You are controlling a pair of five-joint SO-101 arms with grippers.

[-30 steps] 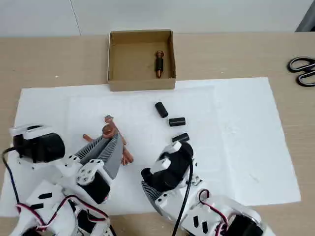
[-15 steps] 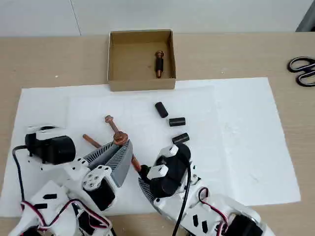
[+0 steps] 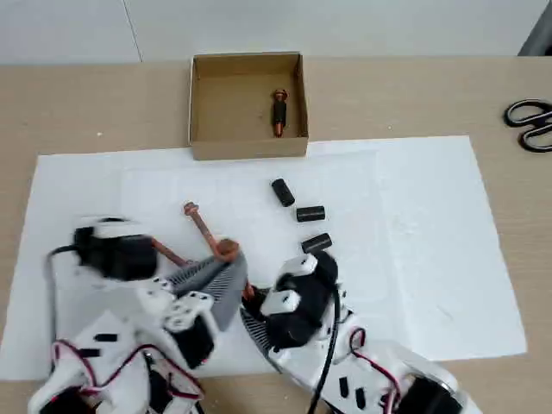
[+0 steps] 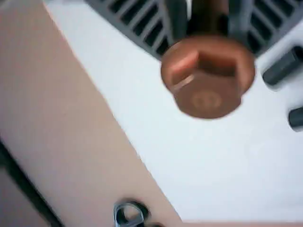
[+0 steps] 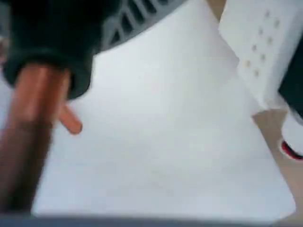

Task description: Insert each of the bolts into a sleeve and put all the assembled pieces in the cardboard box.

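My left gripper (image 3: 226, 261) is shut on a copper bolt (image 4: 207, 78), its hex head facing the left wrist camera. The bolt's shaft (image 5: 28, 137) slants down into the mouth of a black sleeve (image 5: 47, 45), which my right gripper (image 3: 257, 304) is shut on. Two loose bolts (image 3: 200, 226) (image 3: 168, 252) lie on the white sheet beside the left arm. Three black sleeves (image 3: 283, 191) (image 3: 310, 213) (image 3: 316, 243) lie beyond the right gripper. The cardboard box (image 3: 203, 103) at the back holds one assembled piece (image 3: 279, 112).
A white sheet (image 3: 414, 241) covers the middle of the wooden table. Scissors (image 3: 530, 121) lie at the far right edge. The left arm's white body (image 5: 265, 47) stands close beside the right gripper.
My left gripper has carried the bolt to the right, away from the loose bolts, and brought its shaft to the sleeve in the right gripper. The right gripper has shifted slightly.
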